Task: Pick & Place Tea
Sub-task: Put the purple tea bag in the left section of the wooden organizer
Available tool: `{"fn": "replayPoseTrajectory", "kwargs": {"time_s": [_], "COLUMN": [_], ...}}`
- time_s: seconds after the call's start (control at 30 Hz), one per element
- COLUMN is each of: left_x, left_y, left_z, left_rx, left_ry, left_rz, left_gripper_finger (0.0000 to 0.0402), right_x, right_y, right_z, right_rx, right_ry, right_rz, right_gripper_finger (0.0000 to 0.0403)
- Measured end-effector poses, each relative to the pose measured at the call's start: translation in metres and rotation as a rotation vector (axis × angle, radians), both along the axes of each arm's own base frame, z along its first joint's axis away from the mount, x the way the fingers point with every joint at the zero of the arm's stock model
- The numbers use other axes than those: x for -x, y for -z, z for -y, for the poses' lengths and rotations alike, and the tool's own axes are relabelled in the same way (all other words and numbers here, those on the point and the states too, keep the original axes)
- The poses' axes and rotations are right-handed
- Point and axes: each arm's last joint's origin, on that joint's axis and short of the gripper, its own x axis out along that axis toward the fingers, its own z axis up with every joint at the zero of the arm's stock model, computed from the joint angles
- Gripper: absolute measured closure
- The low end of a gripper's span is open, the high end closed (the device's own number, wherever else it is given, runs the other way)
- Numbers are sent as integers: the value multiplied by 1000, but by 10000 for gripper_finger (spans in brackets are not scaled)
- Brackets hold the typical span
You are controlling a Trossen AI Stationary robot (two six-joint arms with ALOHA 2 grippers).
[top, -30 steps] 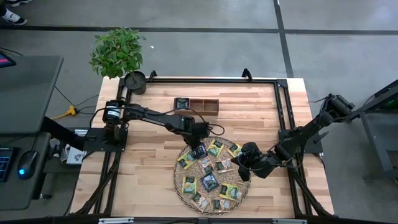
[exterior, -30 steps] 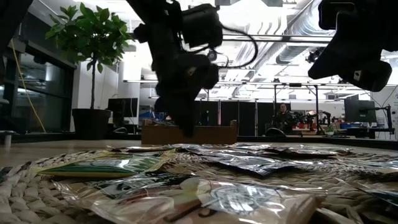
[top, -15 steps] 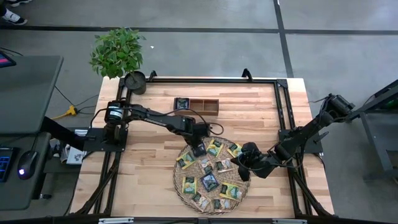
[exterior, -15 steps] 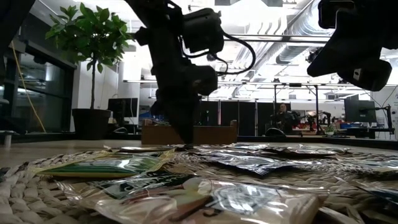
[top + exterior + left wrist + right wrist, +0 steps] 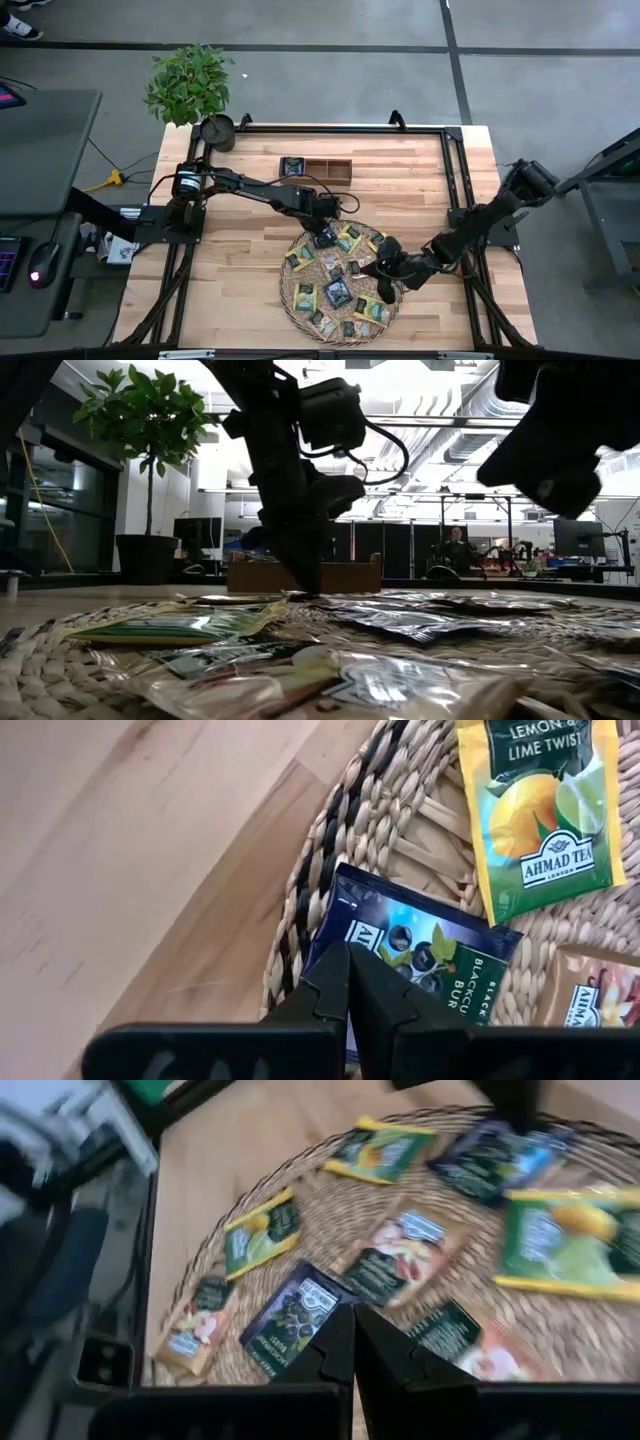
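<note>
Both dark two-finger grippers are seen pressed shut, nothing held. The left gripper is lowered at the round woven tray's 12 o'clock rim, its tips on a dark blue blackcurrant sachet, a yellow-green lemon sachet just beside. The right gripper is held over the tray's 3 o'clock edge, above the scattered sachets. A compartmented wooden box and a potted green plant are placed at 12 o'clock and the table's back left corner respectively, well apart.
</note>
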Motion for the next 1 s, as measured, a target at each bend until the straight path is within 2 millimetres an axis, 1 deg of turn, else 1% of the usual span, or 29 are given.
{"fn": "replayPoseTrajectory", "kwargs": {"time_s": [0.1, 0.17, 0.23, 0.43, 0.6, 0.7, 0.83, 1.0], "left_x": [-1, -1, -1, -1, -1, -1, -1, -3], "left_y": [3, 3, 4, 4, 4, 4, 5, 5], "left_z": [1, 1, 1, 1, 1, 1, 1, 2], "left_rx": [9, 10, 8, 5, 15, 15, 24, 63], "left_ry": [-1, -1, -2, -4, -18, -18, -15, 1], "left_rz": [-3, 1, 3, 4, 2, 2, 4, 22], "left_gripper_finger": [401, 401, 401, 401, 401, 401, 401, 401], "right_x": [-9, -15, -21, -41, -54, -59, -62, -61], "right_y": [12, 16, 16, 5, -8, -13, -14, -10], "right_z": [1, 2, 4, 16, 25, 31, 37, 43], "right_rx": [77, 115, 157, 373, 591, 686, 732, 725], "right_ry": [-64, -98, -140, -282, -407, -470, -514, -501], "right_rz": [-10, -25, -27, -36, -106, -162, -178, -189], "right_gripper_finger": [403, 403, 403, 402, 402, 397, 366, 300]}}
